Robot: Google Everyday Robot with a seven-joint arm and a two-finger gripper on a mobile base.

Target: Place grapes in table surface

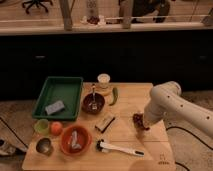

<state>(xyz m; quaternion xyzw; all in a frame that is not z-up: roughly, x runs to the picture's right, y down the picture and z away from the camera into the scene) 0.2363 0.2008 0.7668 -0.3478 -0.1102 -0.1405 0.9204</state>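
Observation:
The grapes (137, 120), a small dark red-purple bunch, are at the right part of the light tan wooden table surface (125, 135), low over or on the wood; I cannot tell if they touch it. My gripper (142, 123) is at the end of the white arm (170, 105) that comes in from the right, and it is right at the grapes, partly covering them.
A green tray (59, 96) with a grey sponge stands at the back left. A dark brown bowl (93, 103), a white cup (103, 79), a green pepper (114, 96), a brush (119, 148), an orange bowl (75, 140), an orange fruit (56, 128), a green cup (41, 126) and a metal cup (43, 146) lie around.

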